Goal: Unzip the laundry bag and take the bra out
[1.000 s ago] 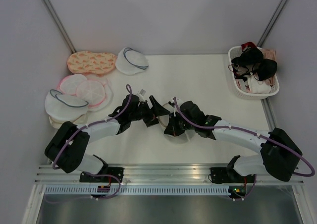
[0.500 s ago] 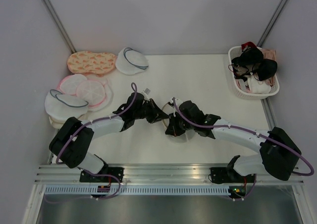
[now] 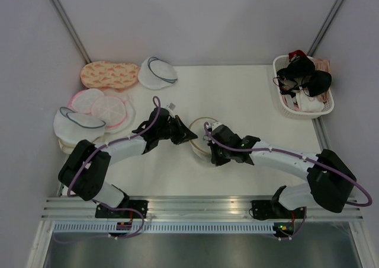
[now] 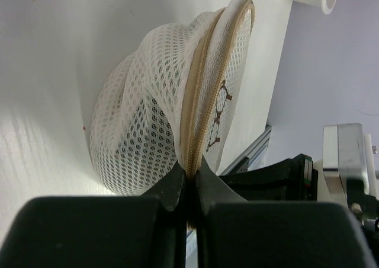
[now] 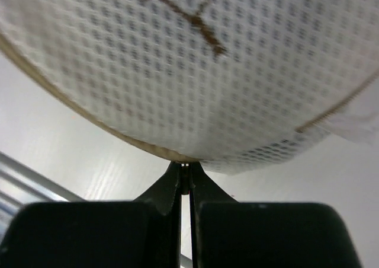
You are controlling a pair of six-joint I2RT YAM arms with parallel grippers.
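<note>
Pale walls close in a white desk, and both arms meet near its middle. The left end effector is pinched tight, its two dark fingers pressed together on the tan zipper rim of the laundry bag. From that pinch the rim runs up and away in a long curve, with white mesh bulging out to the left of it. The bag's flat face, with its small brown bra drawing, turns to the right, toward the other arm.

The right end effector is likewise clamped narrow, nipping the tan rim at the lower edge of the bag, so the mesh face fills the wrist view above it. Seen from overhead, the round bag sits between the two end effectors, left at its near-left edge and right at its near edge. I cannot tell whether it touches the desk.

Well apart, along the left edge, lie grey-rimmed white pouches, pink-rimmed pouches and an orange-patterned pouch. At the far right corner stands a white basket heaped with dark garments.
</note>
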